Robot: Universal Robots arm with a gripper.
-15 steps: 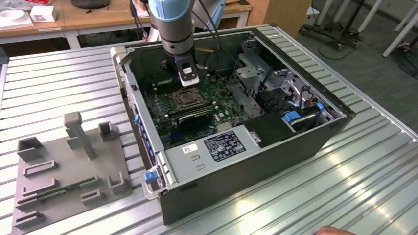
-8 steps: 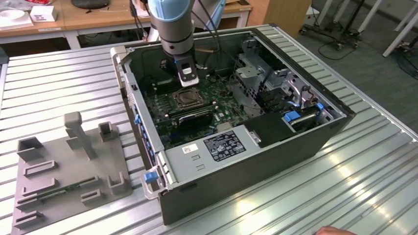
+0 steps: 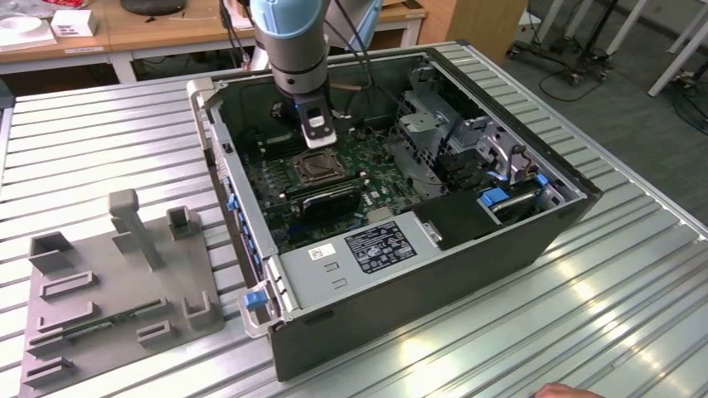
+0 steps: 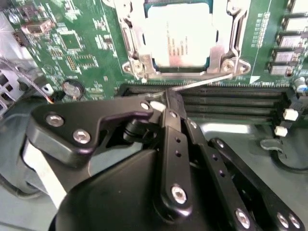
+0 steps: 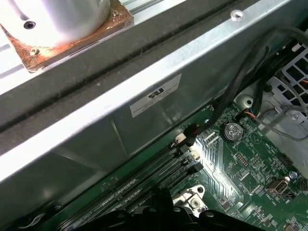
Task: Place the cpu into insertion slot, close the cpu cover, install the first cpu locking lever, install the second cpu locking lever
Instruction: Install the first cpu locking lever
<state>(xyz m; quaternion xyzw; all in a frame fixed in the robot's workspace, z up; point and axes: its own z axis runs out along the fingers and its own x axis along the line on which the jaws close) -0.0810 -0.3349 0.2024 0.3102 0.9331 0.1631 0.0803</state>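
Black linkage arms of the gripper (image 4: 166, 103) crowd the second wrist view, their tips drawn together just short of a thin metal locking lever (image 4: 202, 82) that juts along the near edge of the socket; the jaws look closed or nearly so, and no contact with the lever can be made out. Beyond them the cpu (image 4: 180, 33) sits in the insertion slot (image 4: 139, 67), its pale metal top showing through the cut-out of the cpu cover (image 4: 134, 41), which lies flat over it. Long black memory slots (image 4: 231, 98) run between the gripper and the socket.

Seen from the exterior view, the arm (image 3: 290, 41) reaches down into an open computer case (image 3: 420, 274) resting on a ribbed metal table (image 3: 99, 141), the gripper (image 3: 317, 139) hanging just above the socket (image 3: 313, 168) on the green motherboard (image 3: 366, 186). A grey fixture tray (image 3: 111, 290) lies on the table to the exterior view's left.

The lever appears unlatched, so the cover is likely held down by its own weight alone. A push landing off the thin wire could slip and scrape the board or the memory slots, and a snag on the frame's edge could lift the cover and disturb the chip.
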